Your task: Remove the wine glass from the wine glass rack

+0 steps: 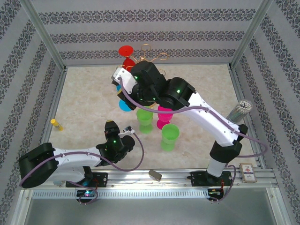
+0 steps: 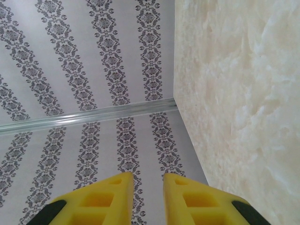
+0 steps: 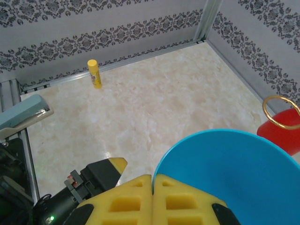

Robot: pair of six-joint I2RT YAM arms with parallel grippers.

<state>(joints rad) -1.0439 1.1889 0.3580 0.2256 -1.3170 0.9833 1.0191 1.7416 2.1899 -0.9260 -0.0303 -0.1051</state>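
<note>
At the back of the table (image 1: 89, 93), in the top view, the rack (image 1: 153, 55) stands by the far wall with a red glass (image 1: 126, 50) on its left side; the right arm (image 1: 206, 115) reaches across to it; the blue glass (image 1: 124, 105) shows just under that arm's wrist, nearer than the gold loops and left of the stem; two green glasses (image 1: 144, 121) and a pink glass (image 1: 164, 118) stand close together mid-table; the left claw (image 1: 111, 123) lies low near its base, well apart from the rack.

In the left wrist view, the left claw's yellow fingers (image 2: 117, 197) stand a little apart with nothing between them, pointing at the seam where the patterned wall meets the table.

In the right wrist view, the right claw (image 3: 153, 177) is pressed together on the blue glass's rim, the thin wall running into the seam between its fingers; the bowl (image 3: 225, 159) spreads to the claw's right; beyond it, at the right edge, a gold loop of the rack (image 3: 280, 112) sits over the red glass, apart from the blue one; a glue stick (image 3: 94, 72) stands near the far wall.
</note>
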